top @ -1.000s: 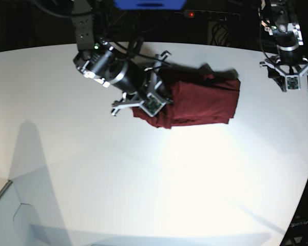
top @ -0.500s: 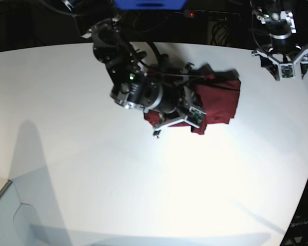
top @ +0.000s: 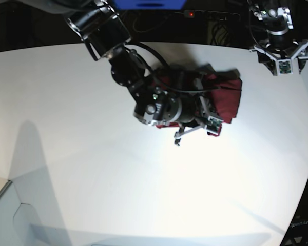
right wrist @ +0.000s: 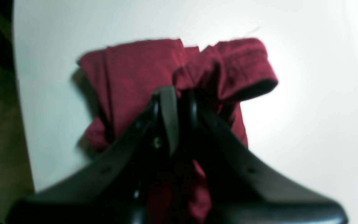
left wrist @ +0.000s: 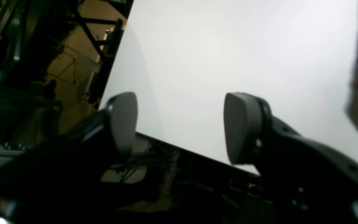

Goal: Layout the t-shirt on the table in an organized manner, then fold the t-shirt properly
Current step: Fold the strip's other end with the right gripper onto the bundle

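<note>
The t-shirt (top: 227,100) sits as a compact bundle near the far edge of the worktop (top: 92,169), so folding looks well advanced. The right pincer (right wrist: 179,112), jaws pressed together on a raised flap of the t-shirt, seems to be carrying one more fold across (whether it is the last is unclear). The left pincer (top: 281,55) hangs beyond the t-shirt, jaws wide apart and empty. The worktop is plain white and glossy; dark framework surrounds it.

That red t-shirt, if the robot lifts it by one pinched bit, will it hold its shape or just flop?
Probably flop: the t-shirt already sags in soft folds around the shut right gripper. It looks thin and light, so it should lift easily. On the smooth table it may slide rather than stay put.
</note>
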